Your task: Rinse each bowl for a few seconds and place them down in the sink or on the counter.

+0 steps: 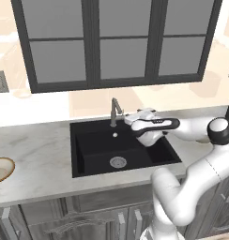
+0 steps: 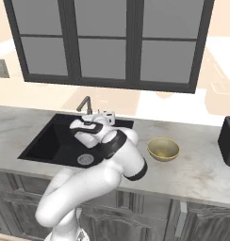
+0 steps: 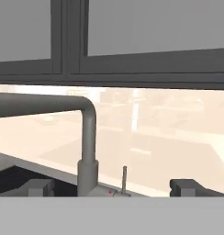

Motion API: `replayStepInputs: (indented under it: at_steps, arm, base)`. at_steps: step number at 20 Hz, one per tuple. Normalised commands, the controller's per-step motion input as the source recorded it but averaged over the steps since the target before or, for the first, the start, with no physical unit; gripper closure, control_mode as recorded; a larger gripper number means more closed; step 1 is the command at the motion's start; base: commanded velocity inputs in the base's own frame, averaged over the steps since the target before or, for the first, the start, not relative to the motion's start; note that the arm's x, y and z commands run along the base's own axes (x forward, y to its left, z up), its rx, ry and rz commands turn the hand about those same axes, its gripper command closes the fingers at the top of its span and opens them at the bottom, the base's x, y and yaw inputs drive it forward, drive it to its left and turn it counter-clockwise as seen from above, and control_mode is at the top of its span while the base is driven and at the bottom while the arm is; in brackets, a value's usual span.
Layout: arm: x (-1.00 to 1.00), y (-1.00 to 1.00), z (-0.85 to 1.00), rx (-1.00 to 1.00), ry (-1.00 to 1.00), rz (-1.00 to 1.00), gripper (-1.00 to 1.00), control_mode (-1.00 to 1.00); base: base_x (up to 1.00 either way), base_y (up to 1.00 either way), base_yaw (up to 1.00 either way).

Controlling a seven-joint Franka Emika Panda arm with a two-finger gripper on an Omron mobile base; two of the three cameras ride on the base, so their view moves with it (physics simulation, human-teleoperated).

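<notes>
- Reaching toward the faucet (image 1: 115,111) is how the left base view reads: the white arm rises from the lower right, bends at the elbow and stretches level across the black sink (image 1: 88,150), with the claw (image 1: 130,119) at the back edge just beside the faucet's base. The basin holds no bowl. The shallow tan-rimmed bowl (image 1: 2,169) sits on the counter (image 1: 36,154) well apart to the left, partly cut by the frame edge. By my judgement the step in hand is getting the water on, before any bowl is picked up.
- In the right base view the arm comes up from the lower left, folds over the sink's (image 2: 41,141) near right corner and carries the hand toward the faucet (image 2: 86,104). The claw (image 2: 107,114) shows pale at the back rim, empty. The olive-yellow bowl (image 2: 163,149) stands upright on the counter (image 2: 201,169) to the right of the sink, apart from the arm.
- The hand view looks level along the claw (image 3: 114,187) toward the window: its two dark fingertips (image 3: 187,187) stand spread wide at the bottom, nothing between them. The faucet's (image 3: 88,137) upright post sits between them, its spout running off to the left, and a thin lever (image 3: 125,178) stands just beside the post. The next move, as I judge it, calls for easing forward and nudging that lever without knocking the spout aside; whether a fingertip already touches anything cannot be told.
</notes>
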Motion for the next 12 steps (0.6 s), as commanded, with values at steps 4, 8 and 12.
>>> replayStepInputs:
  at_steps: [4, 8, 12]
  arm:
    - [0.29, 0.0, -0.12, 0.01, 0.02, 0.0, -1.0, -1.0]
    - [0.3, 0.0, -0.11, 0.0, 0.03, 0.0, -1.0, -1.0]
    - [0.25, 0.0, -0.12, 0.01, 0.03, 0.0, -1.0, -1.0]
  base:
    - [0.0, 0.0, 0.0]
    - [0.0, 0.0, 0.0]
    - [0.0, 0.0, 0.0]
